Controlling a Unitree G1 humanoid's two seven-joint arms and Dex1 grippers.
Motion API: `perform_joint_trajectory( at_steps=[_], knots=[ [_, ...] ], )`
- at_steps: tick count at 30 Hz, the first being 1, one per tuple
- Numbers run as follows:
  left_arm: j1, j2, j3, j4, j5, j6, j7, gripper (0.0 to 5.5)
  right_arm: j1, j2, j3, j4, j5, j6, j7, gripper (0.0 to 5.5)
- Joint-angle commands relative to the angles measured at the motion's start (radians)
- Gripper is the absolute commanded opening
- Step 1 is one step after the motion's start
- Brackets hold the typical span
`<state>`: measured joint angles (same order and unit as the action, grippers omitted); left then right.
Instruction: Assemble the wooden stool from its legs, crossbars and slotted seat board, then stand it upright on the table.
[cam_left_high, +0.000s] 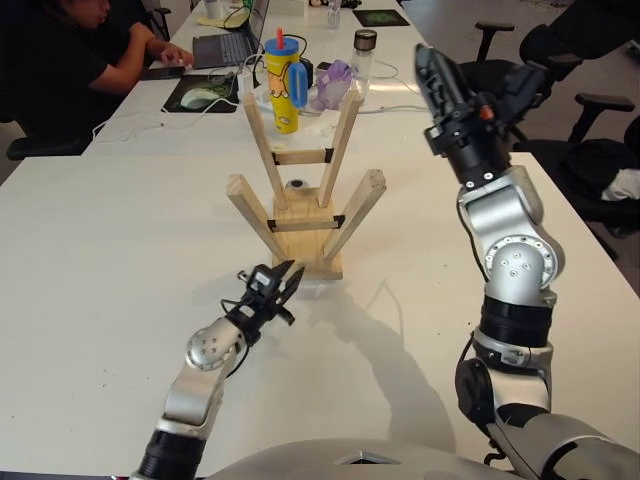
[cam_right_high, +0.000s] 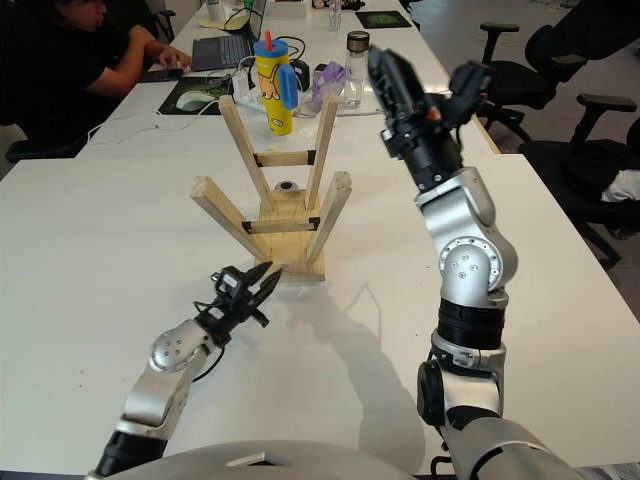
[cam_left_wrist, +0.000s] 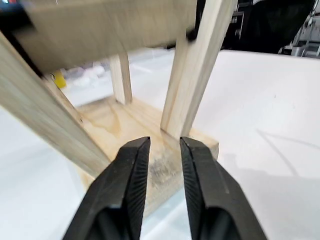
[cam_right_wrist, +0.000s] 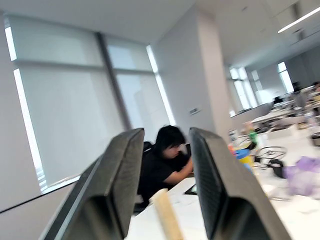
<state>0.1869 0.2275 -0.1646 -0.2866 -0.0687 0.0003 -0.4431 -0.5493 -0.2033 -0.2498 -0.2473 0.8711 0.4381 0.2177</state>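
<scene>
stool (cam_left_high: 305, 222) upside down, just beyond left claw (cam_left_high: 290, 280), parted | right claw (cam_left_high: 475, 70) raised, parted

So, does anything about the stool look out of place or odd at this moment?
Yes. The wooden stool is upside down: its seat board lies flat on the table and the legs point up, splayed outward. It looks assembled, with no damage visible. The left gripper is open beside the board's near corner.
</scene>
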Motion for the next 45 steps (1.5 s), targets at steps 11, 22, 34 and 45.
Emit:
perform_joint_trajectory(
  at_steps=[11,22,34,45],
  knots=[
    [-0.145,-0.118,0.353,-0.116,-0.162,0.16,0.417,0.0,0.303,0.105,0.036,0.024,-0.331,-0.028,-0.28,0.19],
    [-0.274,-0.055,0.14,0.002,-0.008,0.406,0.374,0.0,0.351,0.125,0.431,-0.047,-0.401,0.19,-0.146,0.03],
    [-0.159,0.327,0.164,0.184,-0.13,0.467,-0.207,0.0,0.173,0.068,0.282,0.19,-0.415,-0.058,0.123,0.03],
    [-0.297,0.459,-0.058,0.375,0.004,0.426,-0.426,0.0,0.15,0.038,0.517,0.171,-0.419,-0.096,0.555,0.03]
  ],
)
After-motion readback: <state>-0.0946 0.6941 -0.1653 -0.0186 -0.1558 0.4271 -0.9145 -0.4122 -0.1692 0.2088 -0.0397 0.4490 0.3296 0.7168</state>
